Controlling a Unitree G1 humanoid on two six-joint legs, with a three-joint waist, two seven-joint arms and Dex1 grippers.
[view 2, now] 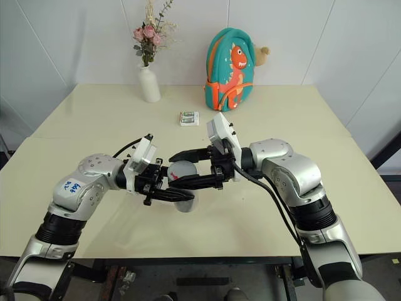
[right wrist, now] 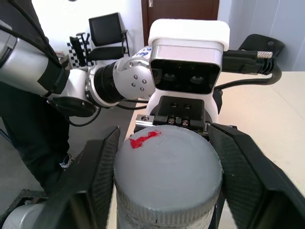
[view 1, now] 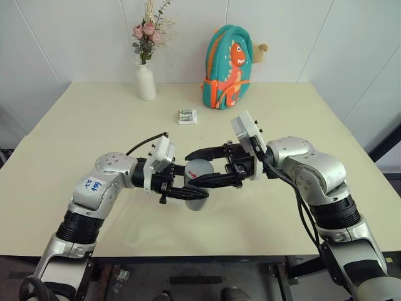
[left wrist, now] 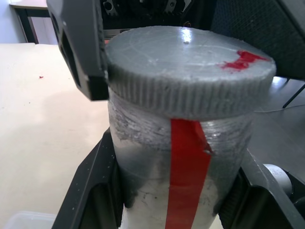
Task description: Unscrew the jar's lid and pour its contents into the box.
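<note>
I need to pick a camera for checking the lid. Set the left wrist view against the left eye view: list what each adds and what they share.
Left wrist view adds: the lid's ribbed edge up close, and a red tape strip running down the jar.
Left eye view adds: a white vase, a dinosaur backpack and a small packet.
Shared: the jar with its lid on, the left gripper with jaws shut on the jar's body, and the right gripper at the lid.

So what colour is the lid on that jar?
The lid is silvery-grey with a small red mark on top, clearest in the left wrist view.
</note>
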